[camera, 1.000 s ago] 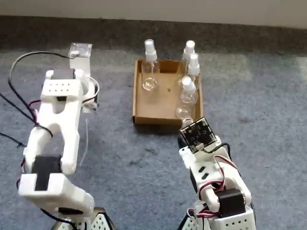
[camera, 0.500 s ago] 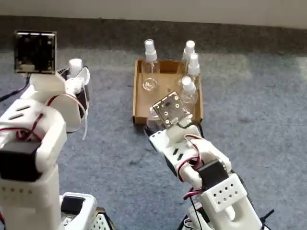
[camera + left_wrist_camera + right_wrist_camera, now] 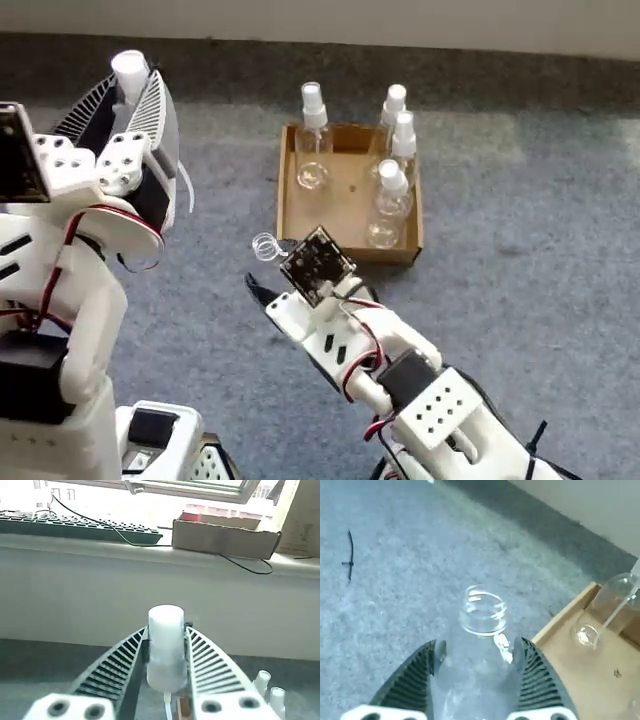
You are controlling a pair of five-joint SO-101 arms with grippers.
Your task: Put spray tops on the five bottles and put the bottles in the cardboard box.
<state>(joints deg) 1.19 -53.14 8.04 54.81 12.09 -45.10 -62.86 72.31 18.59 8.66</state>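
Note:
My left gripper (image 3: 130, 82) is raised high at the left and shut on a white spray top (image 3: 130, 68), whose thin tube (image 3: 184, 185) hangs below. In the left wrist view the spray top (image 3: 165, 647) stands upright between the ribbed fingers (image 3: 212, 667). My right gripper (image 3: 270, 266) is shut on a clear bottle with an open neck (image 3: 265, 246), just left of the front of the cardboard box (image 3: 284, 205). In the right wrist view the bottle (image 3: 481, 625) stands upright in my right gripper (image 3: 481, 650). Several capped bottles (image 3: 313, 140) stand in the box.
Grey carpet (image 3: 520, 300) covers the table around the box. A pale wall (image 3: 400, 20) runs along the far edge. The box's corner (image 3: 570, 617) and a capped bottle (image 3: 615, 600) lie beyond the held bottle. A small black tie (image 3: 350, 555) lies on the carpet.
The left arm has lifted the spray top and its tube high off the carpet. The right arm has swung left from the box's front, carrying the open bottle.

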